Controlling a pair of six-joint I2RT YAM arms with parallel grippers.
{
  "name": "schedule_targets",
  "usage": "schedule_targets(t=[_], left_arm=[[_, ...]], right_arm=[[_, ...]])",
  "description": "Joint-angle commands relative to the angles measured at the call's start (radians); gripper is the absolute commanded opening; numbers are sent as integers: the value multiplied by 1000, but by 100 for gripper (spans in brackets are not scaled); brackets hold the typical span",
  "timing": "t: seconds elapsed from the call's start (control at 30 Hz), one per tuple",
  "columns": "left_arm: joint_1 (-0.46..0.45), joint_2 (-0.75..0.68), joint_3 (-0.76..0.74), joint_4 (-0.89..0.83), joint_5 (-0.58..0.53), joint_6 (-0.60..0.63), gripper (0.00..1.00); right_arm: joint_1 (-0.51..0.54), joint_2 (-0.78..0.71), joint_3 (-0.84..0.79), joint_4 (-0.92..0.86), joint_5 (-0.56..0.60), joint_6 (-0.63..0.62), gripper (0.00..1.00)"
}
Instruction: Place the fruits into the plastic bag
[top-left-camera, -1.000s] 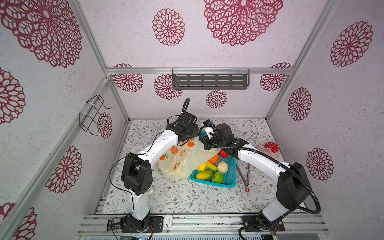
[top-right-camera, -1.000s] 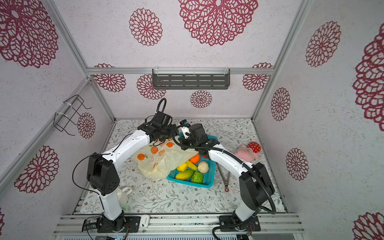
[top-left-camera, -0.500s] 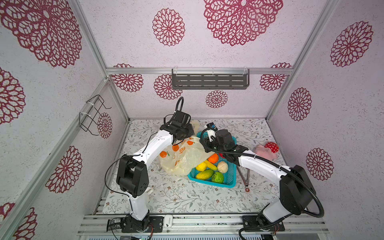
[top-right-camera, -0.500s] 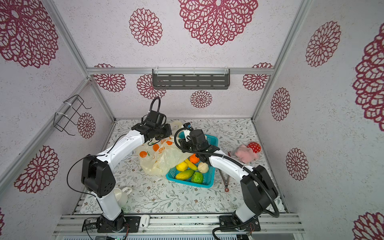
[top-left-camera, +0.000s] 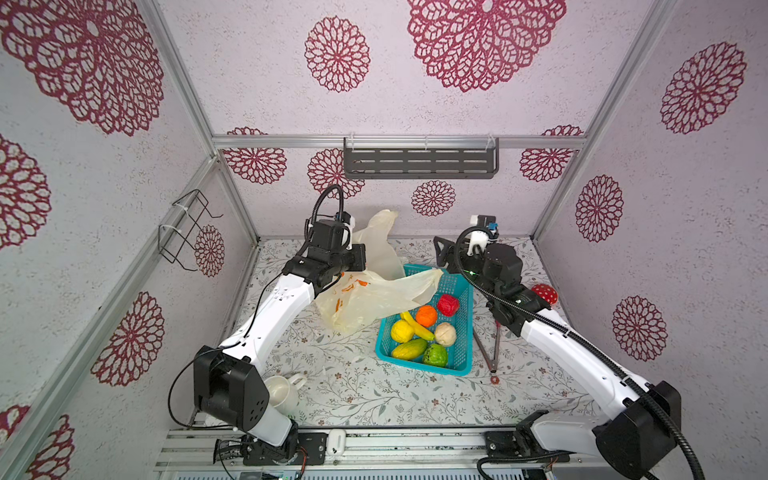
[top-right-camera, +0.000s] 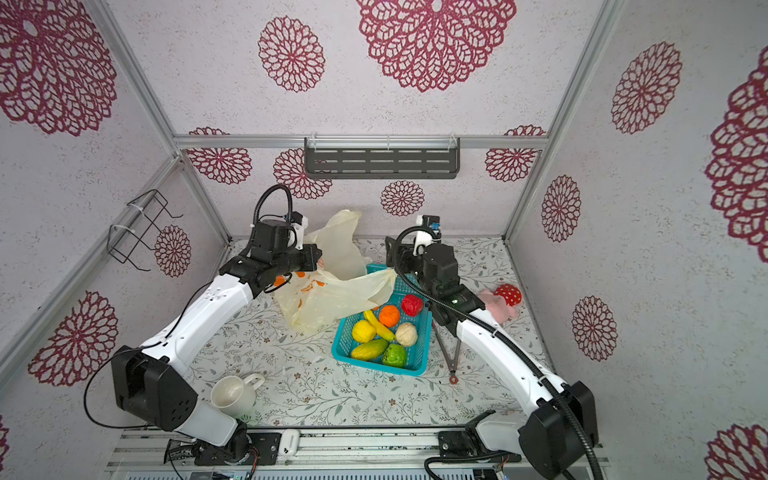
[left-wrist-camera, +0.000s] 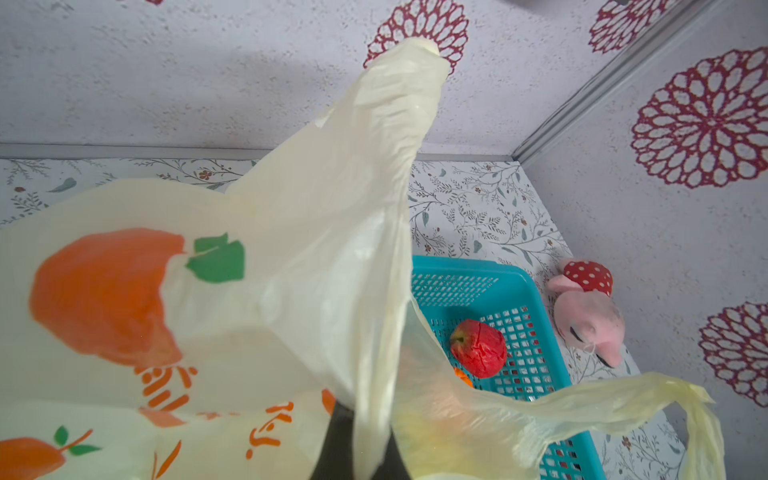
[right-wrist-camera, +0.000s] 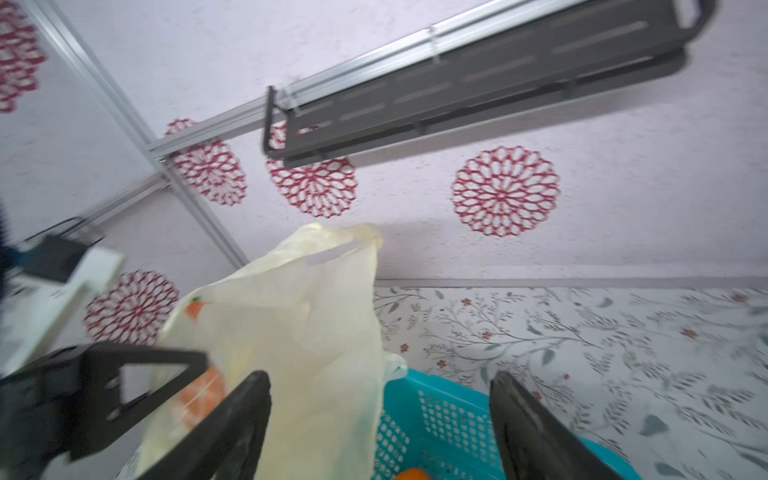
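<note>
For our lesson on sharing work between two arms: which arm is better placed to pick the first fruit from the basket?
Right. The left gripper is shut on the bag, holding it up, while the right gripper is open and empty by the basket's far end, near the apple.

Pale walls (top-left-camera: 257, 83) with crimson rosettes, leaf-print floor (top-left-camera: 353, 395), grey shelf (top-left-camera: 419, 164).

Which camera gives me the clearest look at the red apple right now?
The left wrist view: the red apple shows large and sharp, in the teal basket. Both top views show the apple small; the right wrist view misses it.
</note>
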Motion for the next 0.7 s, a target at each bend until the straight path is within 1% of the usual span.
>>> schedule_targets(t=[0.0,0.1,0.23,0.3,0.37,0.5,0.67], left_arm=[[29,-49,-35,47,54,78,0],[64,-87,-83,96,103,61,0],[99,-134,-140,169,201,62,0],[105,-149,-160,191,249,79,0],[104,-150,-161,186,273,91,0],[107,-136,-154,162,235,87,0],[107,-138,-174,180,222,64,0]], right_arm=[[-46,6,-6,-125,30,107,84],[-48,35,-17,-210,-23,94,83],[-45,105,-27,-334,-86,98,79],[-40,154,-18,-386,-94,99,77],[-32,204,1,-437,-89,93,76],[0,296,47,-502,-94,51,74],[46,376,105,-561,-148,-14,74]])
